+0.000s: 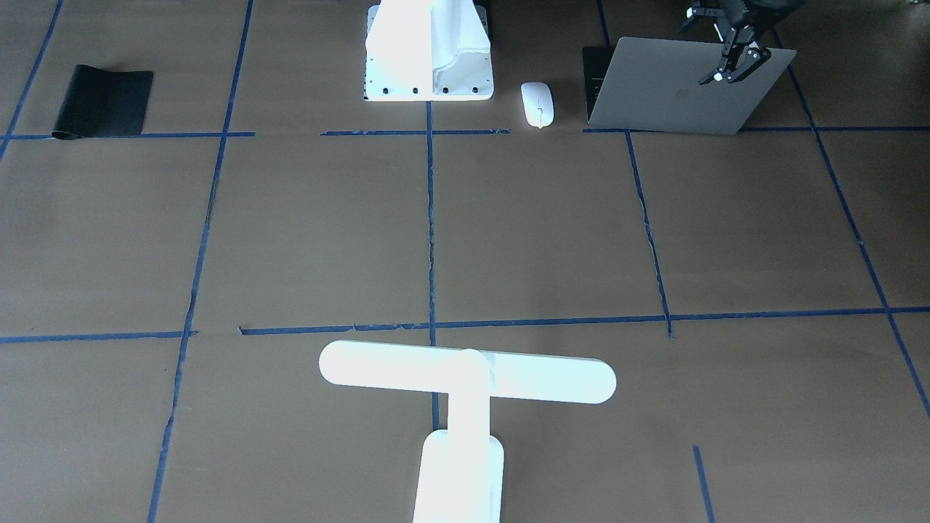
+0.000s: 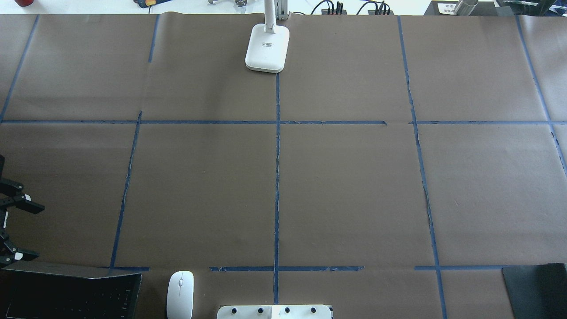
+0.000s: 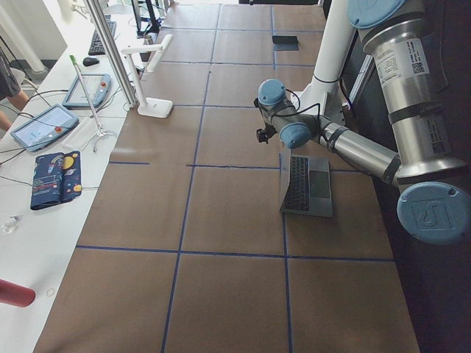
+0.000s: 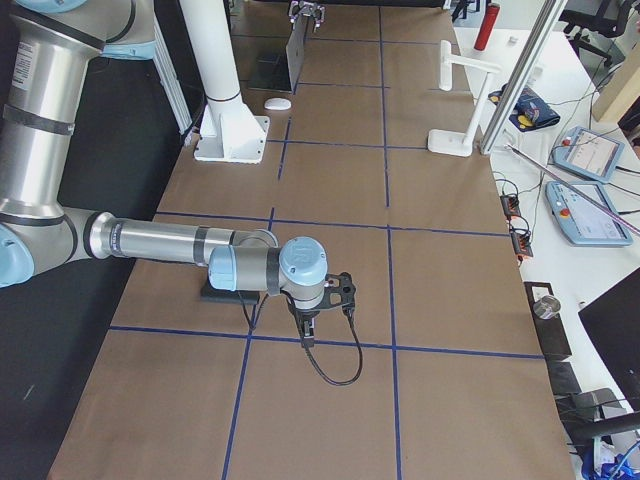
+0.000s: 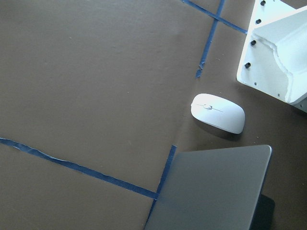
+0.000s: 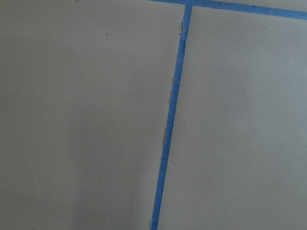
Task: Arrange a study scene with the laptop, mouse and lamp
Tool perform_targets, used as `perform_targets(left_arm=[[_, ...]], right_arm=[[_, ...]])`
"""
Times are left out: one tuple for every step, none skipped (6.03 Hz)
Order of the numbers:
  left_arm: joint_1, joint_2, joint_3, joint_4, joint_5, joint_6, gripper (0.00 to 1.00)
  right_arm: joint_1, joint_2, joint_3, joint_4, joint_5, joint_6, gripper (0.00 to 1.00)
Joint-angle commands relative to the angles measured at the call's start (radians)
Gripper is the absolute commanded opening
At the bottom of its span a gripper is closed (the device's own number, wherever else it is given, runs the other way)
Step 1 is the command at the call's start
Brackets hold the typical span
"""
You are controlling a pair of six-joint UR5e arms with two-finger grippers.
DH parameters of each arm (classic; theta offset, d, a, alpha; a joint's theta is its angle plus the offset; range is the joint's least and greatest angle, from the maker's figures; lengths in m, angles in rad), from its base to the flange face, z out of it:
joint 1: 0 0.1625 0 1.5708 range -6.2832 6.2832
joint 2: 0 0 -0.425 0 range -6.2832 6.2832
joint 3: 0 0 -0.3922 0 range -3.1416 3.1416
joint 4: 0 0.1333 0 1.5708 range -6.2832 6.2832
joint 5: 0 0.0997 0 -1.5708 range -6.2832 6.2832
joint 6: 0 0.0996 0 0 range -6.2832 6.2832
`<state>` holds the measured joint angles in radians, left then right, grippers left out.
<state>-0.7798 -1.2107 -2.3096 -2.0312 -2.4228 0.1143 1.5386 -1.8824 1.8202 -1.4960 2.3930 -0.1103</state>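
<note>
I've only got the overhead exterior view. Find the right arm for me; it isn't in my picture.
Observer: The right arm shows only in the exterior right view, stretched low over the table's end near the black mat.
Operator: Now tell me how the laptop's lid stands.
Observer: The laptop is open, lid raised, its logo side towards the front-facing camera.
Operator: Report the lamp's head.
Observer: The lamp carries one long flat bar lying crosswise atop its stem.
</note>
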Motion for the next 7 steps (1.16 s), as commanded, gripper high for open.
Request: perform_targets(left_arm=[[0.059, 0.049, -0.001, -0.001, 0.001, 0.004, 0.99], [0.074, 0.066, -0.001, 0.000, -0.001, 0.004, 0.99], [0.080, 0.066, 0.002, 0.000, -0.001, 0.004, 0.96], [0.079, 0.060, 0.006, 0.000, -0.001, 0.004, 0.91], [0.079, 0.045, 0.009, 0.002, -0.001, 0.005, 0.77], [0.077, 0.042, 0.009, 0.000, -0.001, 0.005, 0.56], [0.073, 0.040, 0.009, 0.002, -0.001, 0.005, 0.31]], right_arm=[[0.000, -0.001, -0.001, 0.000, 0.000, 0.000, 1.00], [0.000, -0.001, -0.001, 0.000, 0.000, -0.002, 1.00], [0.000, -0.001, -0.001, 0.000, 0.000, -0.002, 1.00], [0.000, -0.001, -0.001, 0.000, 0.000, -0.002, 1.00], [0.000, 0.000, -0.001, 0.000, 0.000, -0.002, 1.00], [0.000, -0.001, -0.001, 0.000, 0.000, -0.002, 1.00], [0.000, -0.001, -0.001, 0.000, -0.002, -0.002, 1.00]])
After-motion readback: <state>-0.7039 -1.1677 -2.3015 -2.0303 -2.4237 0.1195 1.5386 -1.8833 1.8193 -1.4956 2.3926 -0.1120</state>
